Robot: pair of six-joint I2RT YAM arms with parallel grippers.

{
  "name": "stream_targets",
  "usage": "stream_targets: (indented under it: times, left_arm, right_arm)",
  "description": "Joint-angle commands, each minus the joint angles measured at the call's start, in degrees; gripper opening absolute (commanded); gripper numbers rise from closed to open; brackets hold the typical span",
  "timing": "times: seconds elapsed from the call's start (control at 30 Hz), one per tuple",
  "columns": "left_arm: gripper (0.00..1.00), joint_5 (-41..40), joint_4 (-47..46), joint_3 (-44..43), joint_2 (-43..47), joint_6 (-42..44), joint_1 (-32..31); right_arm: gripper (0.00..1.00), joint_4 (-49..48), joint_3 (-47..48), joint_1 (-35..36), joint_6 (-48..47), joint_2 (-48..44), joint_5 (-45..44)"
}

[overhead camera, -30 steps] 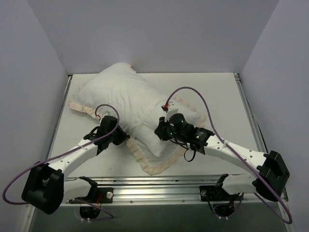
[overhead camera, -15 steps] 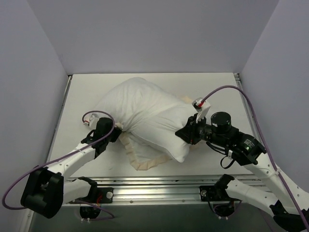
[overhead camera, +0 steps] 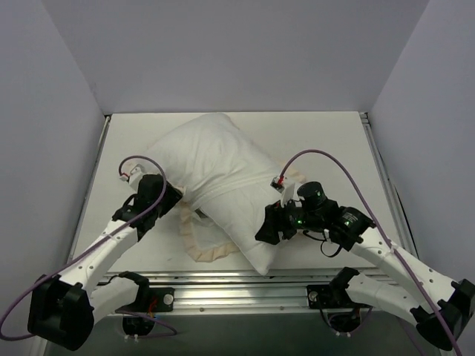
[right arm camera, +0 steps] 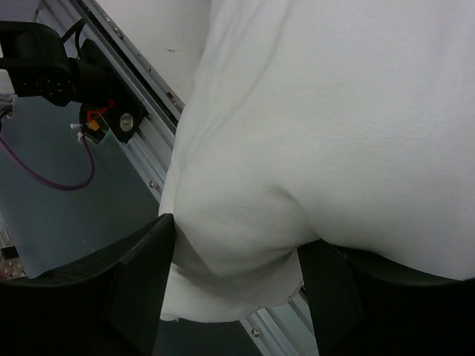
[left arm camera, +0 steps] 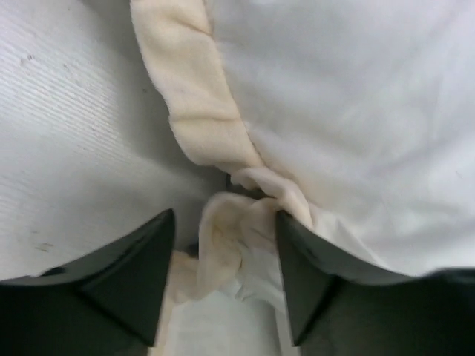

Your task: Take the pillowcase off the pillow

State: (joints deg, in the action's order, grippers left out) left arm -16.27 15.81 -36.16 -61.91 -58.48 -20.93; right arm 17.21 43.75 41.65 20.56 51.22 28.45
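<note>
Claws first: my left claw [left arm camera: 223, 219] is open around a bunched fold of cream frill on the pillowcase [left arm camera: 189, 111], and my right claw [right arm camera: 236, 233] is opening around the near corner of the pillow [overhead camera: 223, 167]. On the white tabletop [overhead camera: 334, 148], I see the plump white pillow lying diagonally between both arms, filling the middle. White cloth and a cream ruffled strip of pillowcase show, peeking from under the pillow's near left side.

Now right pincer [overhead camera: 269, 226] has dragged pillow [overhead camera: 223, 163] corner nearer. Frill of pillowcase [overhead camera: 202, 246], once spread wide, now bunched beside left pincer [overhead camera: 177, 199], which shifted left.
</note>
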Motion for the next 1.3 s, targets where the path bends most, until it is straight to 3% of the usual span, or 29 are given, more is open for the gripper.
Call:
stream_targets:
  times: [0.0, 0.03, 0.17, 0.33, 0.43, 0.53, 0.73, 0.83, 0.9, 1.0, 1.1, 1.27]
  left_arm:
    - [0.71, -0.78, 8.33, -6.36, 5.83, 8.71, 0.45]
    - [0.82, -0.43, 9.57, -7.42, 7.14, 9.86, 0.36]
    - [0.94, 1.5, 15.38, -14.88, 6.9, 16.1, 0.36]
    - [0.95, 8.78, 19.25, -26.65, 1.11, 25.25, -0.16]
    - [0.95, 11.26, 16.63, -30.97, -2.41, 27.71, -2.44]
    - [0.95, 11.09, 13.99, -36.51, -9.86, 29.12, -6.66]
    - [0.95, 9.33, 8.71, -41.53, -22.35, 28.25, -9.75]
    - [0.95, 7.05, 11.86, -41.71, -26.14, 26.93, -9.57]
    - [0.95, 6.17, 12.75, -37.96, -25.72, 25.61, -9.31]
    - [0.94, 5.03, 12.48, -32.58, -21.25, 24.12, -8.96]
    - [0.94, 2.74, 12.84, -30.37, -16.5, 26.74, -10.35]
    - [0.94, 4.31, 13.45, -36.85, -13.85, 34.11, -12.03]
  right_arm:
    - [0.63, -1.58, 7.72, -0.51, -4.37, 3.44, 1.36]
    - [0.66, -0.7, 9.24, -0.6, -5.52, 5.1, -0.65]
    - [0.79, -0.77, 14.69, -2.01, -6.23, 6.61, -6.63]
    - [0.89, 0.89, 19.35, -8.48, -6.23, 12.47, -16.31]
    - [0.88, -0.94, 18.4, -19.01, -4.66, 15.56, -9.92]
    - [0.87, -6.57, 15.14, -24.67, -1.93, 17.5, -5.86]
    - [0.87, -14.04, 13.03, -24.16, -1.22, 25.22, -1.04]
    - [0.86, -15.19, 12.42, -18.29, -1.31, 28.58, -0.67]
    - [0.86, -15.71, 12.07, -11.37, -0.96, 29.98, -1.29]
    - [0.86, -19.4, 10.49, -6.42, 1.67, 30.17, -0.06]
    - [0.86, -20.03, 8.9, -5.88, 2.3, 28.33, -0.75]
    - [0.88, -17.56, 9.78, -8.77, 1.24, 21.91, -5.68]
